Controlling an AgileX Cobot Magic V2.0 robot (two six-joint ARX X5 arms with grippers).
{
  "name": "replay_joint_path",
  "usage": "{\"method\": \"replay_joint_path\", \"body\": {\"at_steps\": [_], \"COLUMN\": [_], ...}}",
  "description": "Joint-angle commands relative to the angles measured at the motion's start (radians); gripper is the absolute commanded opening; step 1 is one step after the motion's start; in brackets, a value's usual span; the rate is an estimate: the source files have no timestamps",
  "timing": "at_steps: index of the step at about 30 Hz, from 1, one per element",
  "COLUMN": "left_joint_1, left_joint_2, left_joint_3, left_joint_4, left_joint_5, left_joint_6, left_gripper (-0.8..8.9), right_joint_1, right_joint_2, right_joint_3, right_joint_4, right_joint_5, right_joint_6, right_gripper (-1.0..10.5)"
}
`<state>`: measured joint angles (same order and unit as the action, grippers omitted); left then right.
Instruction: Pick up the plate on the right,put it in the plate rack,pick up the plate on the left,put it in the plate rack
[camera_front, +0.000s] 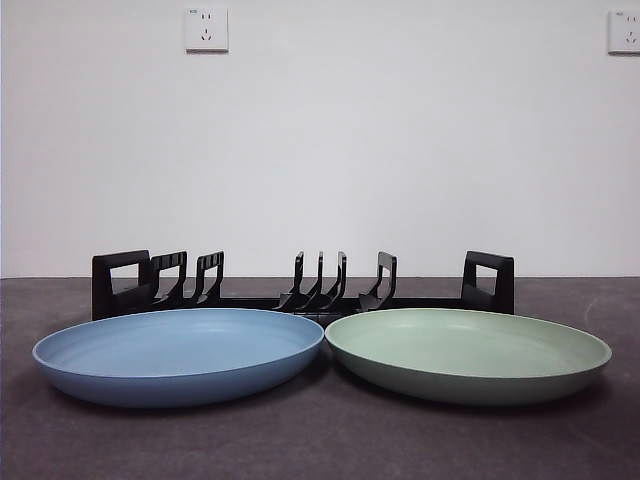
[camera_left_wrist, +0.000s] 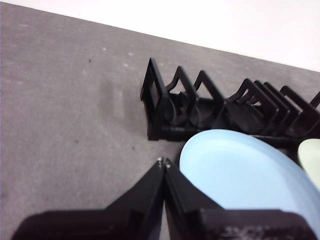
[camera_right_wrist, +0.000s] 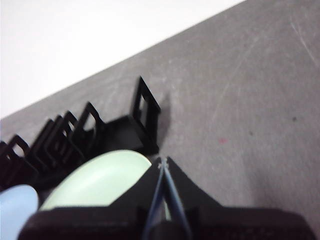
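A green plate (camera_front: 468, 352) lies flat on the right of the table, a blue plate (camera_front: 180, 352) on the left, their rims nearly touching. Behind both stands the black plate rack (camera_front: 302, 289), its prongs holding nothing. In the left wrist view my left gripper (camera_left_wrist: 163, 161) is shut with nothing in it, hovering beside the blue plate (camera_left_wrist: 245, 172) and the rack's end handle (camera_left_wrist: 153, 97). My right gripper (camera_right_wrist: 163, 161) is shut too and holds nothing, above the edge of the green plate (camera_right_wrist: 100, 181) near the rack's other handle (camera_right_wrist: 145, 112). Neither arm shows in the front view.
Grey table top (camera_front: 320, 440) stretches in front of the plates. A white wall with two sockets (camera_front: 206, 29) rises behind the rack. Bare table (camera_left_wrist: 60, 110) lies beyond the rack's left end and bare table (camera_right_wrist: 250, 110) beyond its right end.
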<state>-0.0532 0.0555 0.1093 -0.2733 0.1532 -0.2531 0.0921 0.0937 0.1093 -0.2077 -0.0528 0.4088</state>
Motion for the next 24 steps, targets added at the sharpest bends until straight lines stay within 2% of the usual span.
{"method": "replay_joint_path", "body": {"at_steps": [1, 6, 9, 17, 22, 23, 24], "left_joint_1": [0.002, 0.002, 0.002, 0.002, -0.005, -0.013, -0.021], "left_joint_2": [0.05, 0.207, 0.318, 0.623, 0.834, 0.858, 0.875], "left_joint_3": [0.06, 0.175, 0.241, 0.399, 0.496, 0.508, 0.517], "left_joint_4": [0.002, 0.011, 0.01, 0.01, 0.01, 0.01, 0.011], "left_joint_5": [0.007, 0.011, 0.028, 0.208, 0.407, 0.406, 0.402], "left_joint_6": [-0.013, -0.009, -0.008, 0.013, 0.056, 0.056, 0.056], "left_gripper": [-0.07, -0.07, -0.07, -0.07, -0.02, 0.03, 0.56], "right_joint_1": [0.0, 0.0, 0.0, 0.0, 0.0, 0.001, 0.001], "right_joint_2": [0.069, 0.267, 0.4, 0.736, 0.964, 0.993, 1.014], "right_joint_3": [0.06, 0.213, 0.305, 0.504, 0.613, 0.62, 0.62], "right_joint_4": [0.007, -0.068, -0.106, -0.204, -0.291, -0.292, -0.292], "right_joint_5": [-0.001, -0.001, -0.014, -0.187, -0.314, -0.318, -0.316], "right_joint_6": [0.013, 0.011, -0.028, -0.149, -0.225, -0.225, -0.227], "right_gripper": [-0.1, -0.1, -0.1, 0.0, 0.1, 0.3, 1.0]}}
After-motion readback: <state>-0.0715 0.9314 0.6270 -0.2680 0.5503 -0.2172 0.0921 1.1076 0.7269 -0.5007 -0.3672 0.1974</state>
